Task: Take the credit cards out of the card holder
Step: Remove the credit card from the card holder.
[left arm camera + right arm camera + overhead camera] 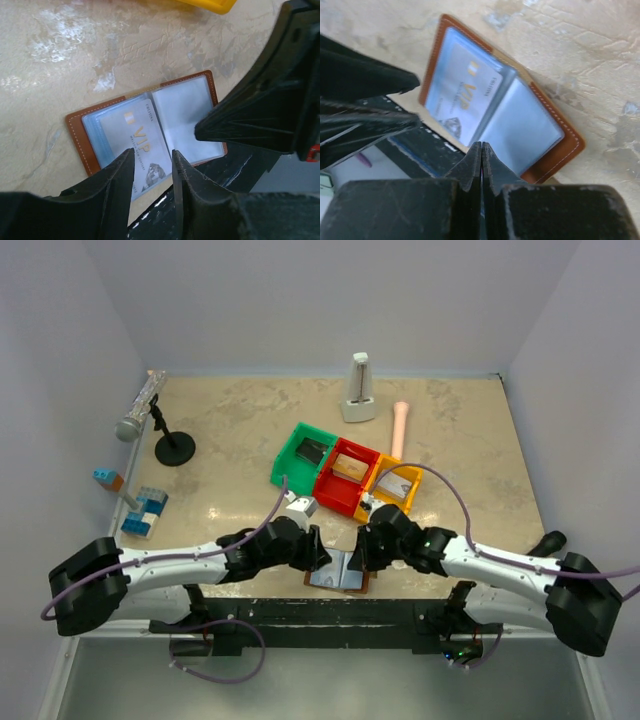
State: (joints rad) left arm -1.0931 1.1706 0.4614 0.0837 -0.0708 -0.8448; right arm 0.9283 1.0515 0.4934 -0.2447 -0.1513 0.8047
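- Two grippers meet over the card holder (338,572), which lies open, brown cover down, right at the near edge of the desk (230,430).
- Left gripper (152,154): a narrow gap, with one finger on each side of the near end of the VIP card (137,132). The card lies inside the left sleeve. I cannot tell whether the pads touch it.
- Best to pinch that short end squarely, then draw it low and straight along the card's length, so the sleeve does not buckle.
- Right gripper (481,146): fingers pressed together on nothing, with the tip over the empty right panel. It would serve well as a hold-down, keeping the holder from sliding with the card.
- Farther off, the yellow bin (395,485) stands just beyond the holder. Pulling toward the near side avoids it.
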